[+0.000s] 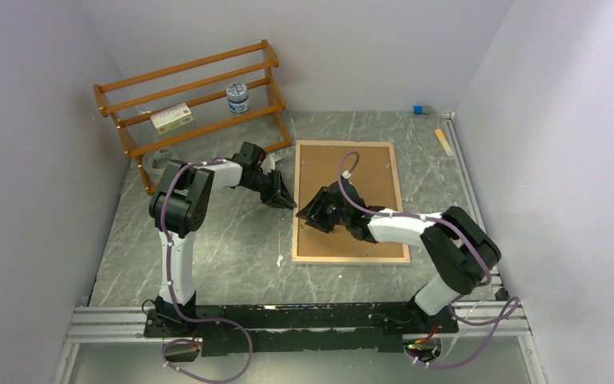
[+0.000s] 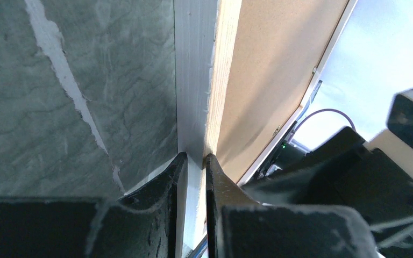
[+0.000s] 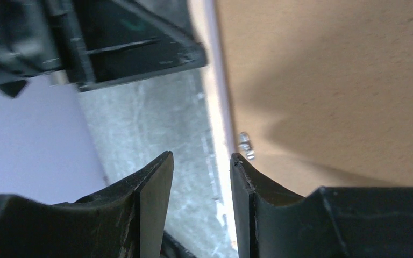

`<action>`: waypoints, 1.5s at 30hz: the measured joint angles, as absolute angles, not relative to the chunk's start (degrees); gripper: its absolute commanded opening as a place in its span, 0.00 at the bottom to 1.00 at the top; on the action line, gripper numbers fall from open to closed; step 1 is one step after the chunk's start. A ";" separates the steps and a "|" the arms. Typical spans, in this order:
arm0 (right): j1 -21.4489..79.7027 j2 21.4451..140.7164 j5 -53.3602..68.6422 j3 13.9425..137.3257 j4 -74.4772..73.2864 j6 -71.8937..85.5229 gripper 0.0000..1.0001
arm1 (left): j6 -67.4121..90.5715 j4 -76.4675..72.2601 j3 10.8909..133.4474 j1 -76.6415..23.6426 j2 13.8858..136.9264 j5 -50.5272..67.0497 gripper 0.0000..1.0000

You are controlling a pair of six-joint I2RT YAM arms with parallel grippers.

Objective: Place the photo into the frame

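Note:
The frame point(image 1: 350, 258) lies flat on the table with its back up, and a brown backing sheet point(image 1: 368, 184) fills it. The photo is hidden. My left gripper point(image 1: 285, 200) is shut on the frame's left rim; the left wrist view shows its fingertips point(image 2: 195, 158) pinching the whitish and pale wood rim point(image 2: 193, 80) beside the backing sheet point(image 2: 279, 59). My right gripper point(image 1: 308, 214) hovers over the same left edge, just below the left one. In the right wrist view it point(image 3: 201, 158) stands open above the rim point(image 3: 218, 97), with nothing gripped.
An orange-brown slatted rack point(image 1: 192, 104) at the back left holds a small box point(image 1: 171, 118) and a jar point(image 1: 238, 98). A tape roll point(image 1: 158, 162) sits under it. A blue bit point(image 1: 419, 110) and a pale stick point(image 1: 445, 142) lie back right.

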State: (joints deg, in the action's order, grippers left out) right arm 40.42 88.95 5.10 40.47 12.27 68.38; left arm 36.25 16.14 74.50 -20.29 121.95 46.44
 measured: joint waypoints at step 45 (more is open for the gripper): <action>23.24 101.08 11.90 59.22 7.35 54.26 0.51 | 35.77 21.21 76.42 -21.56 120.75 44.03 0.56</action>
